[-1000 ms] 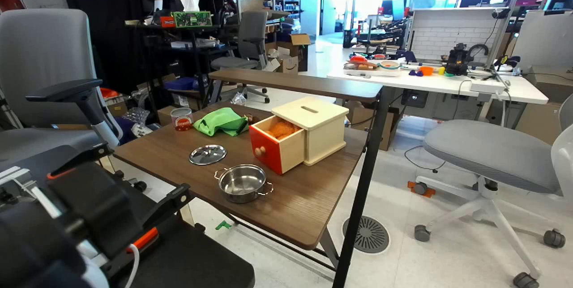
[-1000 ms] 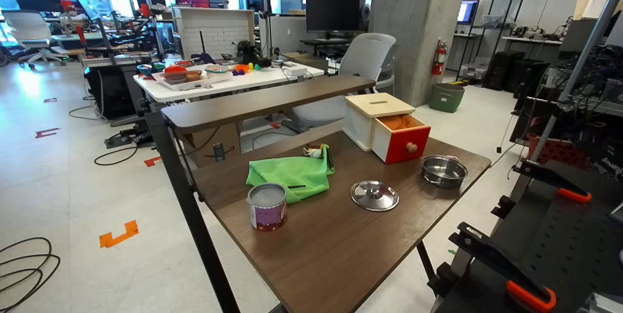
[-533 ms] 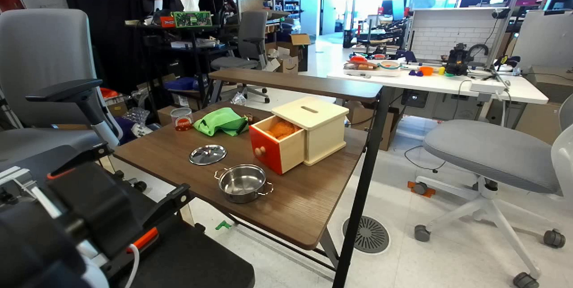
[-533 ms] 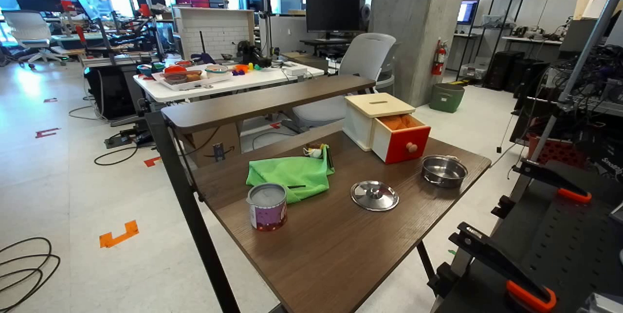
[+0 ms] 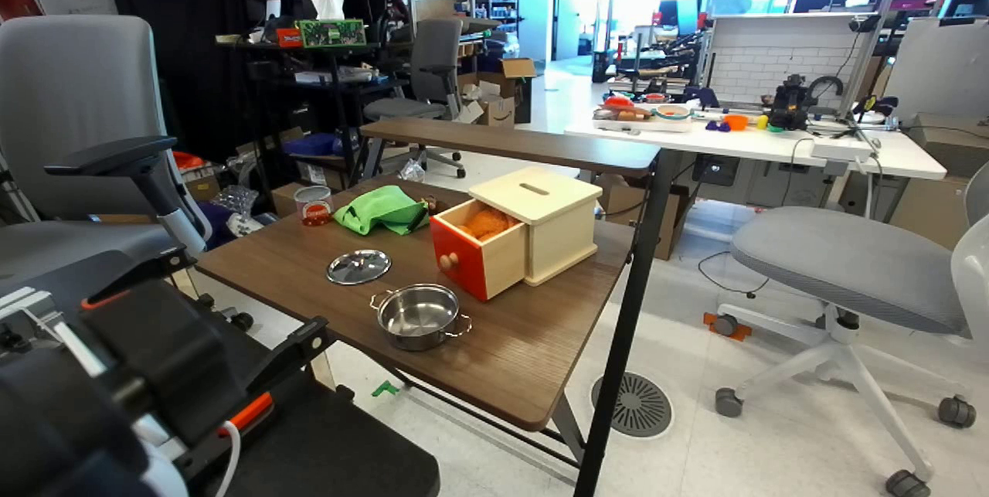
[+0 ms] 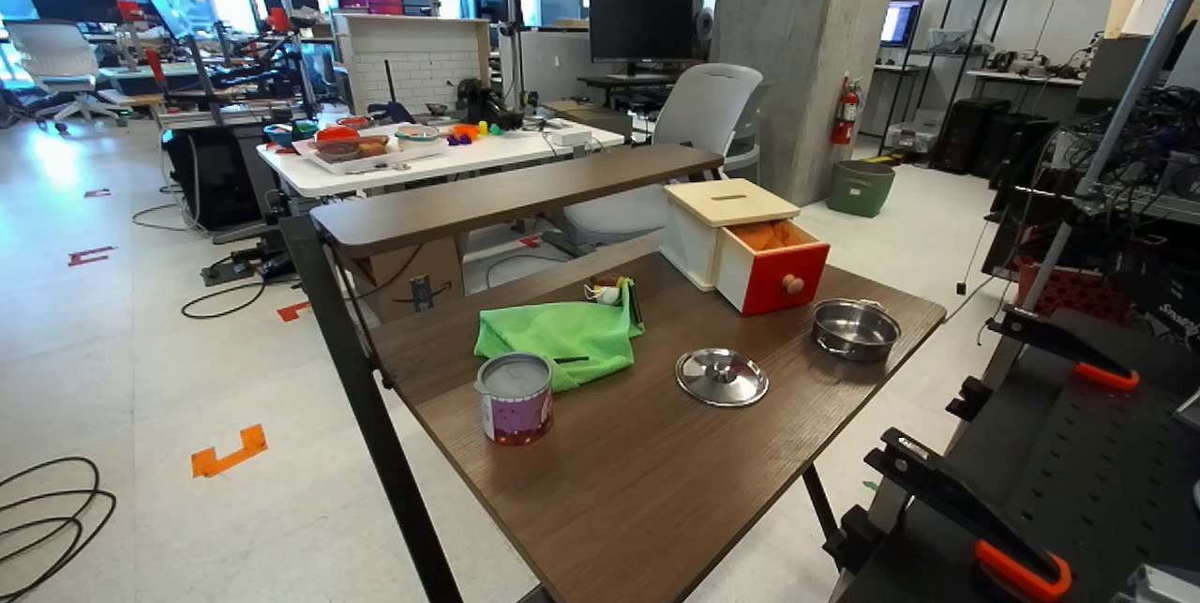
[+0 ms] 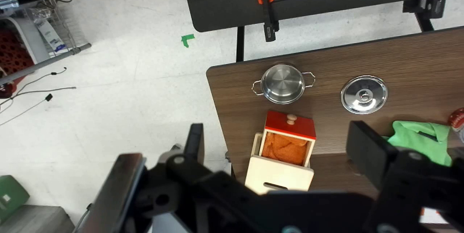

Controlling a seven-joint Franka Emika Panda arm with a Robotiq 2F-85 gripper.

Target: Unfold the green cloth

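While the end effector gapes, green cloth lies outside it.

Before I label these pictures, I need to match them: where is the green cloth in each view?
In an exterior view: the green cloth lies left of centre, beyond the lid.
In an exterior view: the green cloth lies just below centre, partly behind the can.
Wrist view: green cloth near the right edge, partly behind the gripper.
Shared landmark: the red drawer front, in all three.
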